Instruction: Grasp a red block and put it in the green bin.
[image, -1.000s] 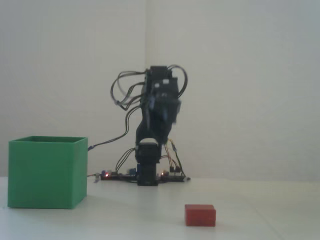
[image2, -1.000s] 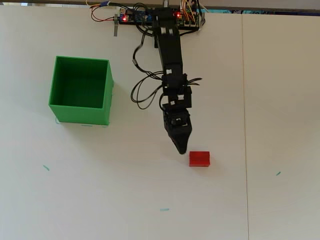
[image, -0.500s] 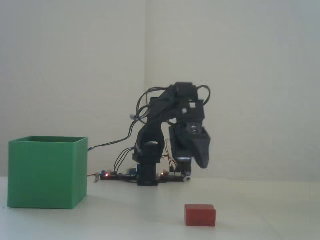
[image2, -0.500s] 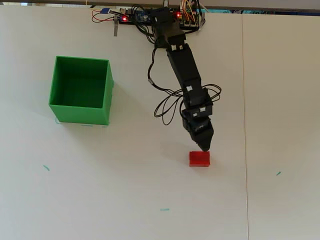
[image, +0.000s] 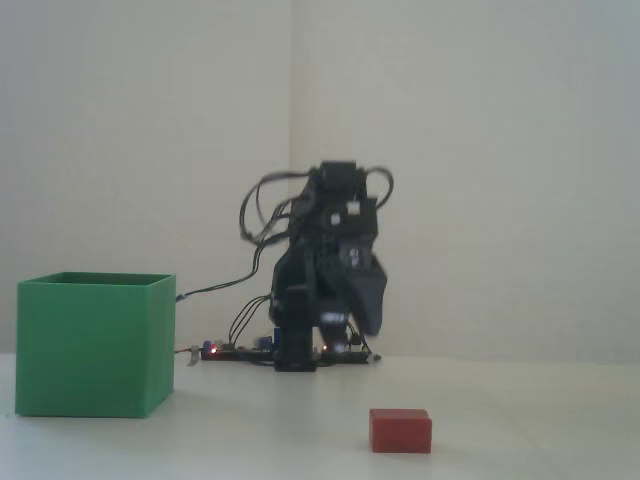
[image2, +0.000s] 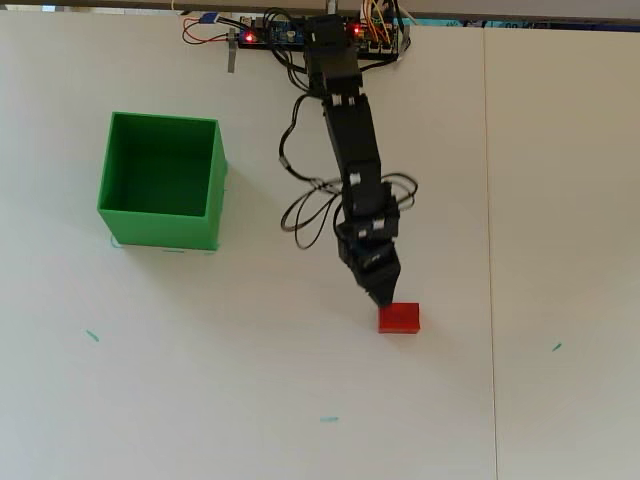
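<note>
Block (image2: 399, 318): you'll find it on the table, low and right of centre in the overhead view, well apart from the bin (image2: 160, 181)
Offset: it lies just below and right of your gripper (image2: 381, 296) overhead; long axis runs left-right
Height: gripper hangs well above the block in the fixed view
Look: small, matte red, wider than tall
Jaws: closed to one point overhead, holding nothing

The scene is viewed by the fixed camera from table height, at the near edge, facing the far wall. It is viewed by the overhead camera from straight above, with the far edge at the top. The arm (image: 325, 270) (image2: 352, 160), green bin (image: 95, 345) (image2: 160, 180) and red block (image: 400, 431) (image2: 399, 318) are shared by both.
</note>
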